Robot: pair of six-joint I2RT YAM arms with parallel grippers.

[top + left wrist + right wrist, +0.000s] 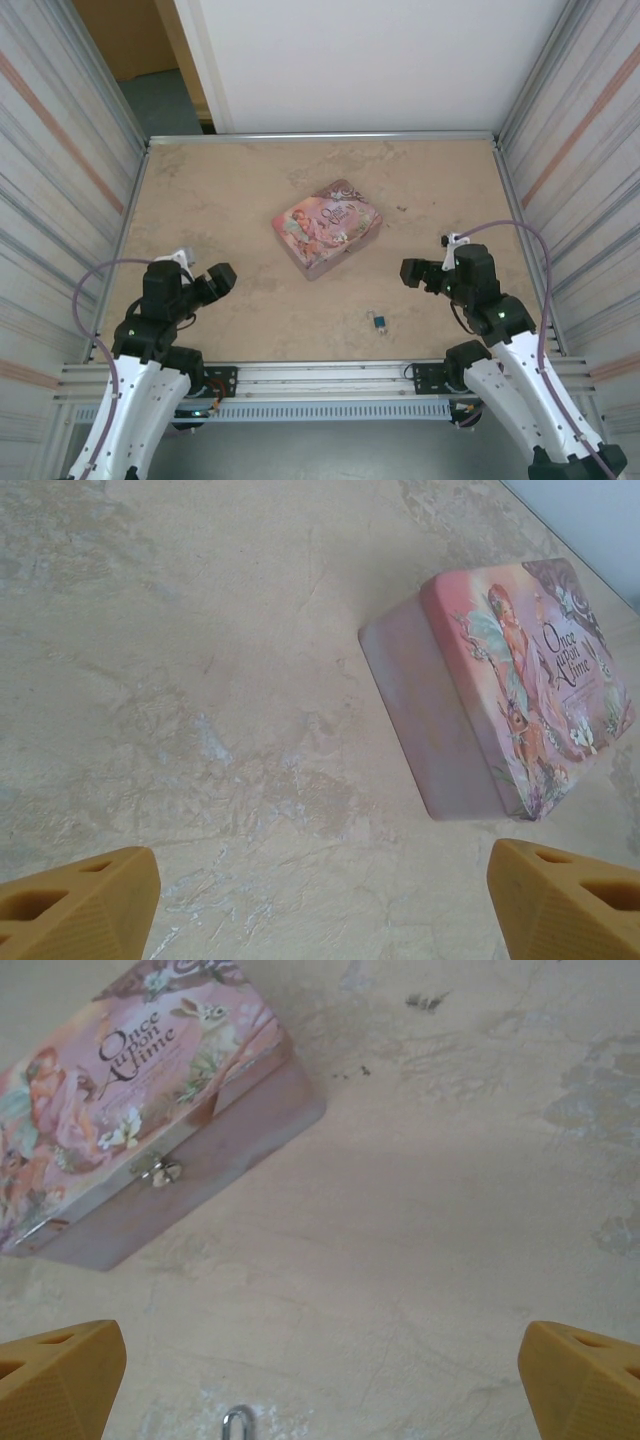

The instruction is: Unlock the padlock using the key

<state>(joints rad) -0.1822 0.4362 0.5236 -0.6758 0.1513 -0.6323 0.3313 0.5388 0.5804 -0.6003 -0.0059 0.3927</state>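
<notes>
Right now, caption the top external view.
Left gripper and right gripper open, empty; padlock lies on table, apart from pink tin.

A tiny blue-teal padlock (380, 322) lies flat on the marbled beige surface (230, 200), close to its near edge and a little right of centre, a small key sticking out of its near end. Its thin metal shackle (237, 1410) points towards the far side; from the right wrist, the loop's rounded top pokes in at the bottom edge. Whether the shackle is latched is too small to tell.
</notes>
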